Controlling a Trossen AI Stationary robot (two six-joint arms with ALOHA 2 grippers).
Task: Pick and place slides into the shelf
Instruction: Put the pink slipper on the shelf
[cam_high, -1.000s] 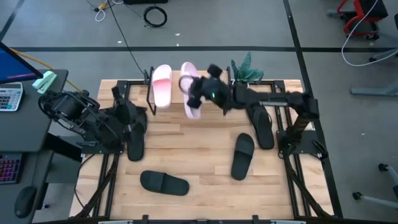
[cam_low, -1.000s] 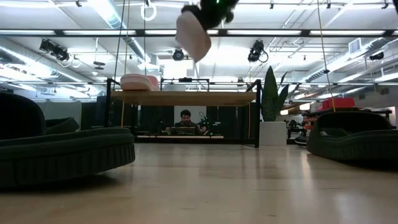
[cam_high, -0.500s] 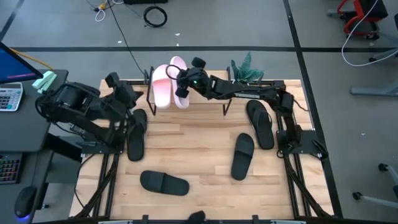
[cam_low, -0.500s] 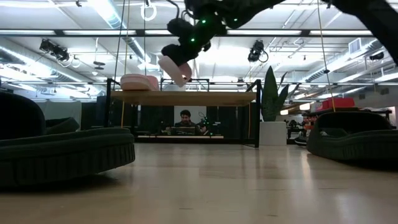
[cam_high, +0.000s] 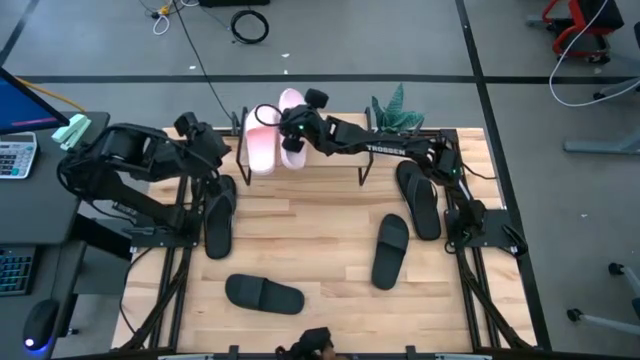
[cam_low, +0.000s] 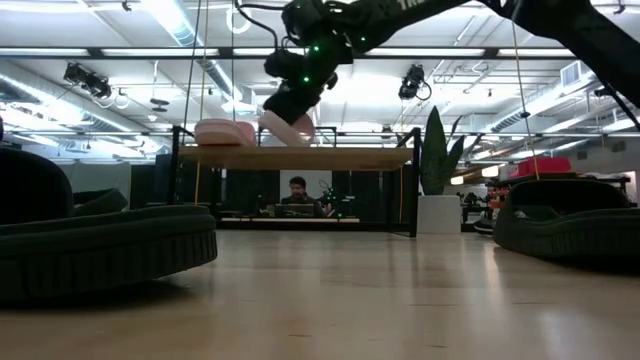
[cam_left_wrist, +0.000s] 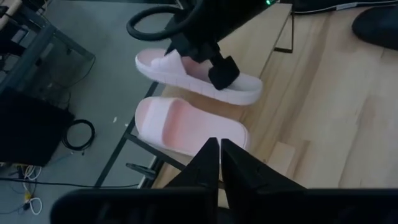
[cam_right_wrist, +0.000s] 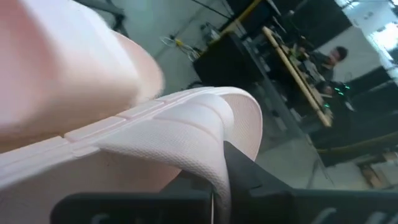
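One pale pink slide (cam_high: 260, 142) lies flat on the shelf (cam_low: 340, 157) at the table's far edge. My right gripper (cam_high: 298, 128) is shut on the second pink slide (cam_high: 290, 112), right beside the first and just over the shelf's plank top; it also shows in the low view (cam_low: 290, 128) and the left wrist view (cam_left_wrist: 186, 71). My left gripper (cam_left_wrist: 219, 157) is shut and empty, raised near the shelf's left end (cam_high: 215, 160). Two black slides (cam_high: 390, 250) (cam_high: 263, 293) and two black flip-flops (cam_high: 420, 200) (cam_high: 218, 215) lie on the table. My right gripper holds the pink slide at its broad strap (cam_right_wrist: 193, 134), with one dark finger (cam_right_wrist: 242, 171) showing beside the strap's edge. It comes slanting down from the table's right side. The slide is tilted, its lower end (cam_low: 285, 132) at the plank; whether it touches cannot be told.
The shelf's thin black legs (cam_high: 362, 172) stand on the slatted tabletop. A green plant (cam_high: 397, 112) stands behind the shelf's right end. A desk with a calculator (cam_high: 15, 155) is left of the table. A person sits far behind the shelf (cam_low: 297, 192).
My right gripper has carried the pink slide toward the table's far left and down to the shelf, beside the first pink slide. The slide has turned from hanging high in the air to lying low and tilted at the plank. My left arm has moved toward the far edge.
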